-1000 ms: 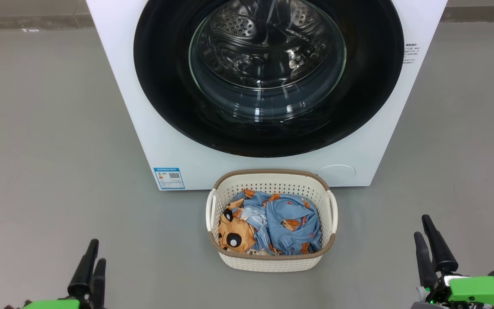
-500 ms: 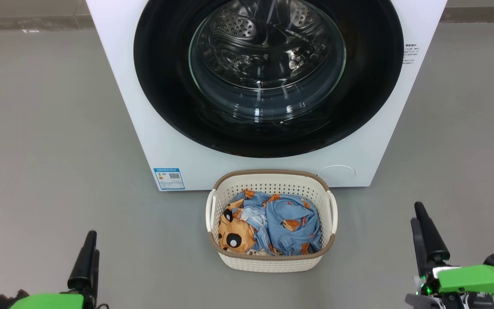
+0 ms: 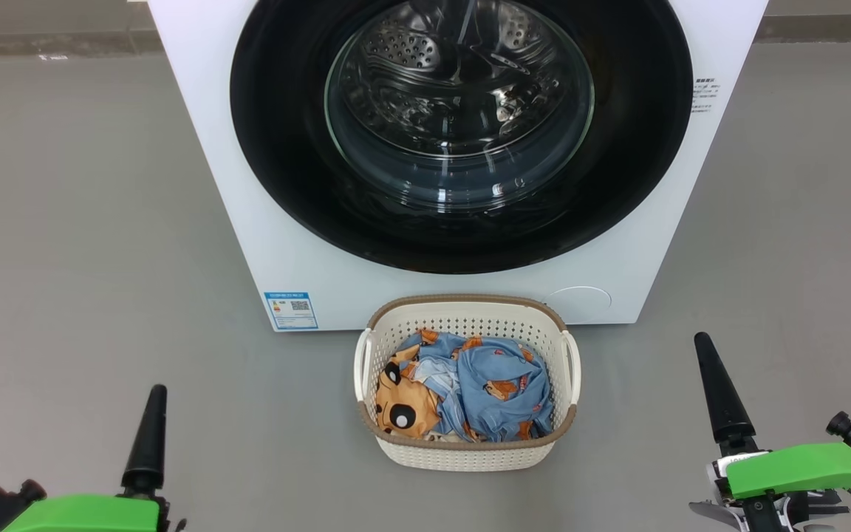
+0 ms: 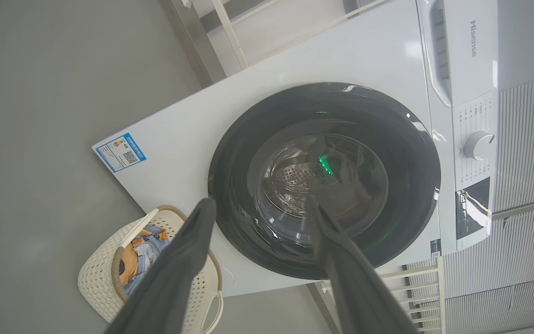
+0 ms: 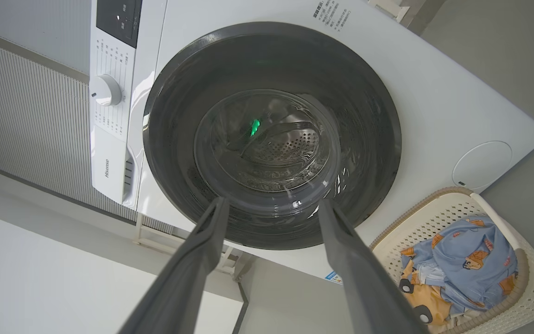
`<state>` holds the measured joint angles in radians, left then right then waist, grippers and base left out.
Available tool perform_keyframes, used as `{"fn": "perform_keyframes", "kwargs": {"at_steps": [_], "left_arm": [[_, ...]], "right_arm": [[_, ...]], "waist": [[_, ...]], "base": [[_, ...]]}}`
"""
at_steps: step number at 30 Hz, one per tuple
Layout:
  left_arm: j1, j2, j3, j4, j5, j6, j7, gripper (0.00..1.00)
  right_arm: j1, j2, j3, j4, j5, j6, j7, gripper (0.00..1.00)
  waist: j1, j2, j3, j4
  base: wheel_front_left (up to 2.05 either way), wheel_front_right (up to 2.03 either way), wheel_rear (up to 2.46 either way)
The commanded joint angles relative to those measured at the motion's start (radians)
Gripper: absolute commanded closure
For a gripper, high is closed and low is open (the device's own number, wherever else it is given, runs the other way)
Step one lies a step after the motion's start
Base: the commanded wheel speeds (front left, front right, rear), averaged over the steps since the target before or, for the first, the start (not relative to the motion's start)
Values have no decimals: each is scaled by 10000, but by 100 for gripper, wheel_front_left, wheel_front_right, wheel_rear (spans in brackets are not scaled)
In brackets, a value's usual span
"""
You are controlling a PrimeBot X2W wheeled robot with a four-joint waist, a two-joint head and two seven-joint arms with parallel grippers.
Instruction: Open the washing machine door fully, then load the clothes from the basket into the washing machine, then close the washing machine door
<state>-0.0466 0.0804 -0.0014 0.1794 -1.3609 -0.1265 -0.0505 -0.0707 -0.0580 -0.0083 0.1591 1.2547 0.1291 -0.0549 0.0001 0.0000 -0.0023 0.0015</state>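
The white washing machine (image 3: pixel 248 185) stands straight ahead, and its round black washing machine door (image 3: pixel 640 148) lies shut against the front. Steel drum holes show through the glass porthole (image 3: pixel 459 103). On the floor before it sits the cream basket (image 3: pixel 470 451), holding the light blue clothes (image 3: pixel 503 388) with an orange bear face. My left gripper (image 3: pixel 157 391) is at the lower left and my right gripper (image 3: pixel 702 341) at the lower right, both well short of the basket. In the wrist views the left gripper (image 4: pixel 260 200) and the right gripper (image 5: pixel 272 200) stand open and empty, pointing at the door.
Grey floor (image 3: pixel 86 222) spreads to both sides of the machine and basket. A blue label sticker (image 3: pixel 290 310) and a round white flap (image 3: pixel 578 299) mark the machine's lower front. Its control knob (image 5: pixel 104 90) sits near a ribbed wall panel (image 5: pixel 26 125).
Both grippers have rolled about their own axes, so each now shows as a single finger in the head view. The right gripper has also risen further up the picture, and the left slightly.
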Motion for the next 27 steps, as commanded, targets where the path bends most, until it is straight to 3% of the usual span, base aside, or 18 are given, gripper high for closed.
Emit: {"fn": "perform_keyframes", "kwargs": {"at_steps": [1,17,27], "left_arm": [[-499,255,85,-364,438,-24,-130,0],[-490,554,-243,-396,3776,-28,-591,0],[-503,592,-265,-369,5482,-31,-878,0]], "right_arm": [[-487,-106,192,-356,-454,7,-126,0],[-533,-467,603,-100,-3938,9,-578,0],[-664,-372,668,-7,-6148,10,-859,0]], "waist": [[-1,0,-11,0],[-1,0,-124,-63],[-1,0,-108,-50]], "base": [[0,0,0],[0,0,0],[0,0,0]]}}
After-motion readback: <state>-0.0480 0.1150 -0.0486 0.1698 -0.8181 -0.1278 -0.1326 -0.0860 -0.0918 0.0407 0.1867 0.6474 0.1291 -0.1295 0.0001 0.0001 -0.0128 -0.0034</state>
